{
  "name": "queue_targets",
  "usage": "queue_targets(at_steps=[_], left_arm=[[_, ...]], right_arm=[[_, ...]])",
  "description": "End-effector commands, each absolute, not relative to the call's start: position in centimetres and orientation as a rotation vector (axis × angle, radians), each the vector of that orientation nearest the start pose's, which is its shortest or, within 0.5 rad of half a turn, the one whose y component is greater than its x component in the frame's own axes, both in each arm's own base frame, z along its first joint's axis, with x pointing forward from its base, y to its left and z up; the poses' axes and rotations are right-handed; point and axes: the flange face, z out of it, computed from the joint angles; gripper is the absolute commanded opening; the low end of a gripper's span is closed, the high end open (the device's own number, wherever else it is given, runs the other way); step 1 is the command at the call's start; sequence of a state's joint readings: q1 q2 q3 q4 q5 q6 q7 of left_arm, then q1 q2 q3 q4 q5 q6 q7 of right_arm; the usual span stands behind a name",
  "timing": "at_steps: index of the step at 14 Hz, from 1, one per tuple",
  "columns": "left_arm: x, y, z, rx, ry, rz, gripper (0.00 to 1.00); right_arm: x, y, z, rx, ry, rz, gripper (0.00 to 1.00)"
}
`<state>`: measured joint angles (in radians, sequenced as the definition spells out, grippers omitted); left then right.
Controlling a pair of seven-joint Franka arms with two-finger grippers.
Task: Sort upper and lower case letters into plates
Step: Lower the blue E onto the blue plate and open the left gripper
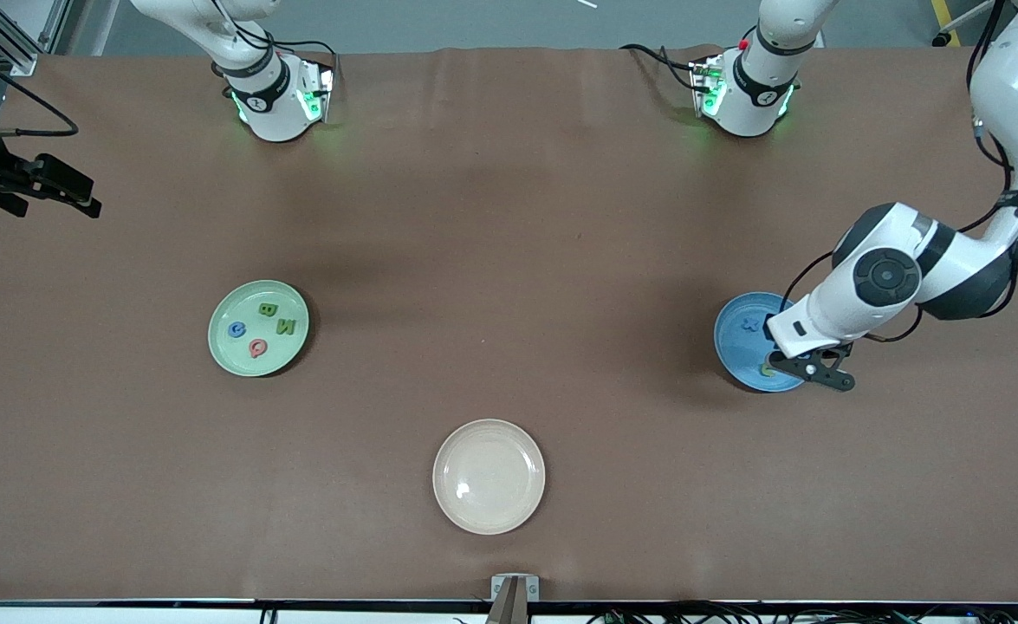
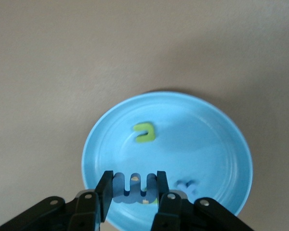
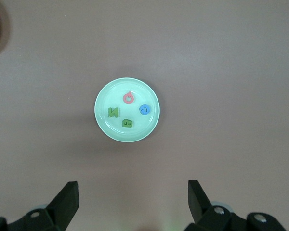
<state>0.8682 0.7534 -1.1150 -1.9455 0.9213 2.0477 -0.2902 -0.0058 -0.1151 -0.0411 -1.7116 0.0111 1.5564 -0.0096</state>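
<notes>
Brown table (image 1: 509, 260) with three plates. Left gripper (image 2: 133, 192) hangs right over the blue plate (image 2: 202, 144), fingers pinched on a blue letter (image 2: 131, 188); a green one (image 2: 144, 133) and another blue one (image 2: 187, 186) lie under it. Right gripper (image 3: 133, 202) waits spread wide, high above the mint plate (image 3: 104, 126), which has B, N, Q, G. Cream plate (image 1: 489, 476) sits apart.

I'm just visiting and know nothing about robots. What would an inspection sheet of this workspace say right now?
Surface: brown table.
Job's things: mint green plate holds four letters; blue plate holds a green letter and a blue one.
Clutter: cream plate, nothing on it.
Claws: left claw shut on a blue letter m over the blue plate; right claw open, waiting high above the table.
Cables: black ones along both arms.
Surroundings: grey floor by the bases.
</notes>
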Motion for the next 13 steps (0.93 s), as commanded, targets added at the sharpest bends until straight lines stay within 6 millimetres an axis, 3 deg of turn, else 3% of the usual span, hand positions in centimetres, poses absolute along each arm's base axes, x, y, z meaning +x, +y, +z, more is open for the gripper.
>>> queue_targets(at_steps=[1,3,10,13], left_arm=[[60.4,-5.4,24.7,-3.005,0.570,0.051,0.24],[60.5,-4.6,23.4,-3.021,0.565,0.051,0.25],[60.4,-5.0,20.8,-3.032,0.551,0.058,0.26],[60.4,-4.1,19.2,-3.028,0.534,0.069,0.26]], right_arm=[[50.6,-2.4,62.0,-3.107,0.064,0.056,1.00],[50.6,-2.4,62.0,-3.105,0.064,0.058,1.00],[50.5,-2.4,61.6,-3.106,0.066,0.070,1.00],[50.4,-2.5,61.8,-3.106,0.066,0.065,1.00]])
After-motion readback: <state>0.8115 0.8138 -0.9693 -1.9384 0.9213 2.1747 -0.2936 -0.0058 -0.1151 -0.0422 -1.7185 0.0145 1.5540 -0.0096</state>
